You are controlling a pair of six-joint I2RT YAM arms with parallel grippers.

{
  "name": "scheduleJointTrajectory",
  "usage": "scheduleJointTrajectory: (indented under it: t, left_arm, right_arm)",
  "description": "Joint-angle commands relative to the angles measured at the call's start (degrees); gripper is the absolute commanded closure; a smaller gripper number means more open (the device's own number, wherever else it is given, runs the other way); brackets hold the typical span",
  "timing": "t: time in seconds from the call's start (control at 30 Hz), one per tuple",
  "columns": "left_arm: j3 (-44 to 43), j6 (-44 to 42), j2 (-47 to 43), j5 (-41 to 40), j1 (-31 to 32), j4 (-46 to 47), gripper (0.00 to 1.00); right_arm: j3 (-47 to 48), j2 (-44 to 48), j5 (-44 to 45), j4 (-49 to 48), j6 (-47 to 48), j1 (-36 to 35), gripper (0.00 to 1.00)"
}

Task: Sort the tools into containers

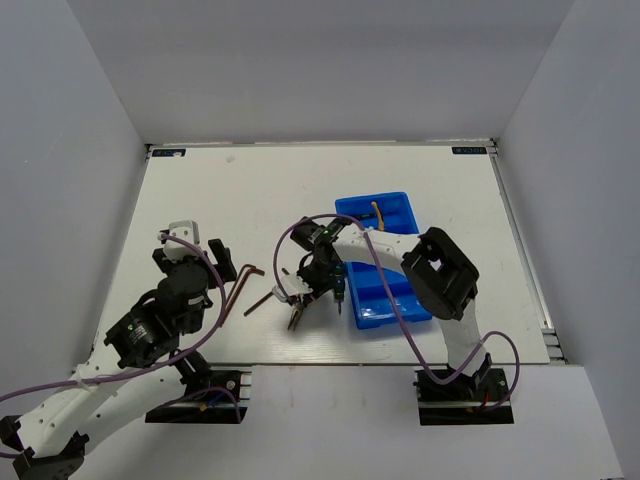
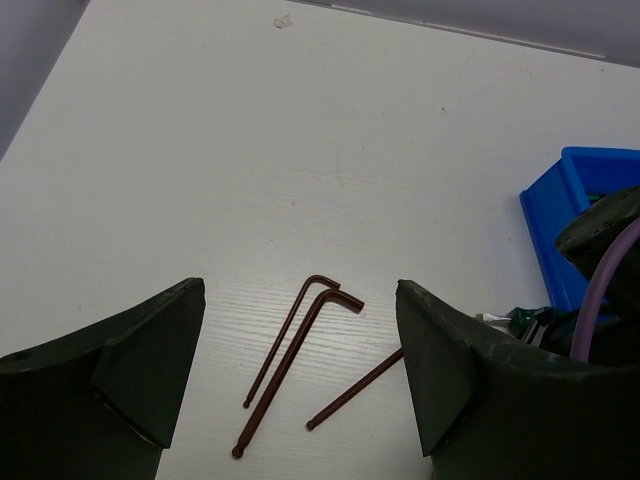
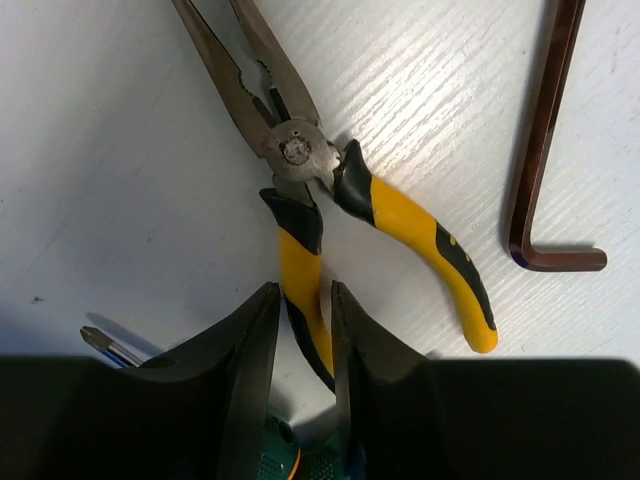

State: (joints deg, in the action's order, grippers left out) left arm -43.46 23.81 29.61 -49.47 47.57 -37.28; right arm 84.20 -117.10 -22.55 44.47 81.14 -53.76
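Note:
Yellow-handled pliers (image 3: 300, 160) lie on the white table, also in the top view (image 1: 297, 314). My right gripper (image 3: 303, 300) is closed round their left handle; the other handle (image 3: 430, 250) sticks out free. My right gripper shows in the top view (image 1: 312, 283) left of the blue tray (image 1: 400, 318). A yellow-handled tool (image 1: 377, 212) lies in the tray's far compartment. Two brown hex keys (image 2: 295, 345) lie side by side under my open, empty left gripper (image 2: 300, 400), with a third (image 2: 355, 390) to their right. A screwdriver tip (image 3: 100, 342) and a green-black tool (image 3: 285, 460) peek out by my right fingers.
One hex key (image 3: 545, 150) lies right of the pliers. Grey walls stand round the table on three sides. A purple cable (image 1: 290, 240) loops over the right arm beside the tray.

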Motion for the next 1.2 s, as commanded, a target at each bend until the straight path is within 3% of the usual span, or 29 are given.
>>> scheduleJointTrajectory:
  t: [0.0, 0.13, 0.2, 0.43, 0.7, 0.83, 1.17]
  left_arm:
    - [0.04, -0.43, -0.25, 0.61, -0.11, 0.71, 0.13]
    - [0.04, -0.43, -0.25, 0.61, -0.11, 0.71, 0.13]
    - [0.04, -0.43, -0.25, 0.61, -0.11, 0.71, 0.13]
    - [0.04, -0.43, -0.86, 0.61, -0.11, 0.71, 0.13]
    - [0.04, 0.26, -1.39, -0.53, -0.11, -0.33, 0.13]
    - [0.04, 0.88, -3.32, -1.76, -0.11, -0.95, 0.13]
    - [0.04, 0.88, -5.79, -2.29, -0.11, -0.43, 0.13]
  right_arm:
    - [-3.17, -0.76, 1.36, -0.52, -0.11, -1.08, 0.66]
    - [-2.91, -1.38, 1.8, 0.71, 0.68, -1.7, 0.93]
    - [-2.47, -1.2, 1.28, 2.02, 0.95, -1.79, 1.0]
    - [0.87, 3.28, -4.69, 7.3, -2.83, -3.19, 1.0]
    - [11.05, 7.23, -9.53, 8.01, -16.18, -5.39, 1.0]
    - [14.84, 8.64, -6.56, 6.16, -25.3, -5.39, 1.0]
    - [13.27, 15.22, 7.77, -0.08, -31.92, -3.46, 1.0]
